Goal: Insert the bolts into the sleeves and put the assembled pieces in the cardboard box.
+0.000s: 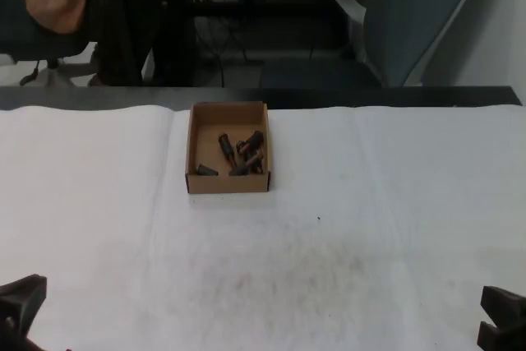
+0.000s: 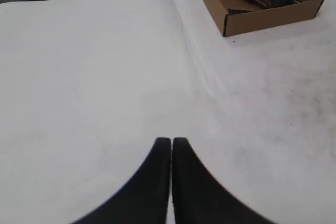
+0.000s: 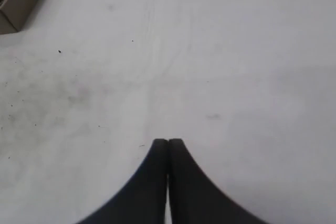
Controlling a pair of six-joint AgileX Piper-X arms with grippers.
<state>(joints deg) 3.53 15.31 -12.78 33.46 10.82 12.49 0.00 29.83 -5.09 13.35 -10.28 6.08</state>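
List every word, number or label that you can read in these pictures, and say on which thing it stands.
There are none. The cardboard box, the dark pieces lying inside it and the white cover of the bench carry no print that can be read.

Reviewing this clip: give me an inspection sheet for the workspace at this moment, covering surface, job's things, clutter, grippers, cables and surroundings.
Surface: white cover over the bench, with faint grey smudges in front of the box.
Job's things: cardboard box towards the far side of the bench, open on top; several dark pieces lie inside in a loose pile. Cannot tell whether each is assembled.
Clutter: nothing seen.
Grippers: left gripper shut and holding nothing, above bare cover; right gripper shut and holding nothing, above bare cover.
Cables: some cables on the floor behind the bench.
Surroundings: office chairs behind the bench.
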